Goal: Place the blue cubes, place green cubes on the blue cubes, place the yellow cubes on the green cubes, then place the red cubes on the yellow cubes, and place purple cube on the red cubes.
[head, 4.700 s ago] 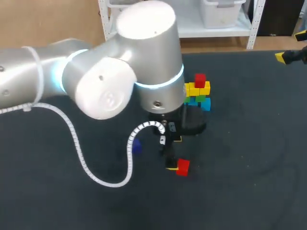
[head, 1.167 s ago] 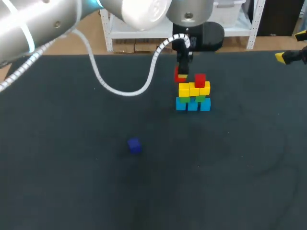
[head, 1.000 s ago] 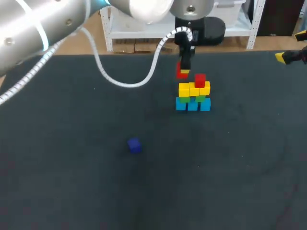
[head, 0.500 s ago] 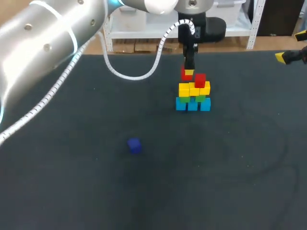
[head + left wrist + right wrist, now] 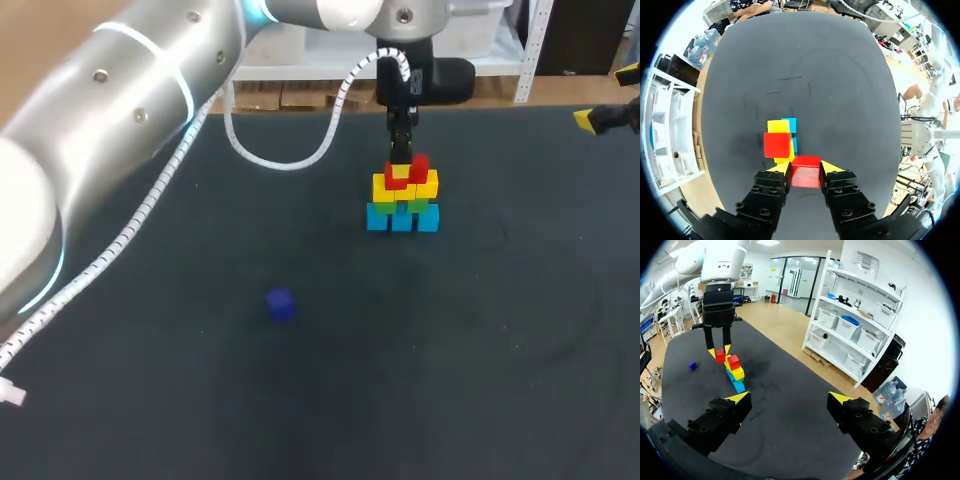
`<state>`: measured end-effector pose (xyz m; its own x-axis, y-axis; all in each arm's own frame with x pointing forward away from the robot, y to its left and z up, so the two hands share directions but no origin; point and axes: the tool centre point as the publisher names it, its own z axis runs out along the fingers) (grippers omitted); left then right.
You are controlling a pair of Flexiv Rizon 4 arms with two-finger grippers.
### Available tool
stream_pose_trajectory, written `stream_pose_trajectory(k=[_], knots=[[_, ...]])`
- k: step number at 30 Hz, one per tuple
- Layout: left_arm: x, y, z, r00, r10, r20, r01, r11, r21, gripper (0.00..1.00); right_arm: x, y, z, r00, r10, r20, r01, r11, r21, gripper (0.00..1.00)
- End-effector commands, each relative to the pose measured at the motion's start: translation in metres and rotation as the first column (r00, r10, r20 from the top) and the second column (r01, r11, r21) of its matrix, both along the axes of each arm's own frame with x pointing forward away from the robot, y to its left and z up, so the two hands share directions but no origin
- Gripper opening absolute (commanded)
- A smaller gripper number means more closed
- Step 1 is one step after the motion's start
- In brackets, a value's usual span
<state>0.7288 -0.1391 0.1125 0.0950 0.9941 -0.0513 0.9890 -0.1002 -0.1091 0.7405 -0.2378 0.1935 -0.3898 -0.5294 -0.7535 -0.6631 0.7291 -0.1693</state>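
Left wrist view is showing you the left gripper (image 5: 805, 169) clamping the red cube (image 5: 805, 177) by opposite faces over the stack (image 5: 778, 126); likely light, rigid, smooth, so hold it mid-face.

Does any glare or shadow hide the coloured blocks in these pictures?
Head view: no glare on the table, the stack evenly lit, soft highlights on the left arm. Left wrist view: a faint shadow beside the stack, the red cube in the left end effector plainly lit.
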Motion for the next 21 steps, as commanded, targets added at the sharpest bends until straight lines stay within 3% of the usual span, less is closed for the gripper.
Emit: stream_pose_trajectory(k=[1,9,21], knots=[[-0.003,-0.0021,0.003,1.0,0.004,0.025,-0.004,1.0,0.021,0.0,0.0001,-0.0005,0.0002,1.0,0.002,-0.001,-0.002,1.0,0.001,1.0],[0.0014,0.0028,-0.0005,0.998,0.034,0.046,-0.036,0.999,0.03,0.0,0.0001,-0.0005,0.0002,1.0,0.002,-0.001,-0.002,1.0,0.001,1.0],[0.0007,0.004,-0.0008,0.989,0.087,0.121,-0.094,0.994,0.049,0.0,0.0001,-0.0005,0.0002,1.0,0.002,-0.001,-0.002,1.0,0.001,1.0]])
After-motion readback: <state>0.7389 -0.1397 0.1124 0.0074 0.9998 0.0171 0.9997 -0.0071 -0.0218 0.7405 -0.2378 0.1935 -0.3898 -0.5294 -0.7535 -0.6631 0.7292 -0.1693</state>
